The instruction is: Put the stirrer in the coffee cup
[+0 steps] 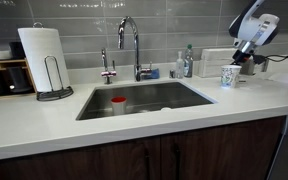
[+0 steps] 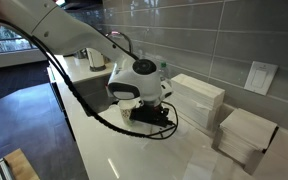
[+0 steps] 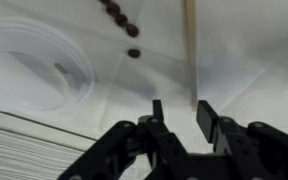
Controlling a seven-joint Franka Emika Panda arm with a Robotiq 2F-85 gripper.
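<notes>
The coffee cup [image 1: 230, 76] is a small white paper cup with a pale pattern, standing on the counter right of the sink. In the wrist view I see it from above at the right edge. The stirrer [image 3: 191, 50] is a thin wooden stick lying on the white counter, and its near end reaches between my fingertips, close to the right finger. My gripper [image 3: 179, 115] is open over that end, just beside the cup [image 1: 246, 60]. In an exterior view the gripper [image 2: 149, 115] hangs low over the counter, and the cup is visible just below it.
A sink [image 1: 184, 103] holds a white container with a red top [image 1: 118, 105]. A faucet [image 1: 134, 45] and a paper towel roll [image 1: 44, 60] stand behind it. White boxes [image 2: 199, 100] sit against the wall. Dark coffee beans [image 3: 124, 20] lie near the stirrer.
</notes>
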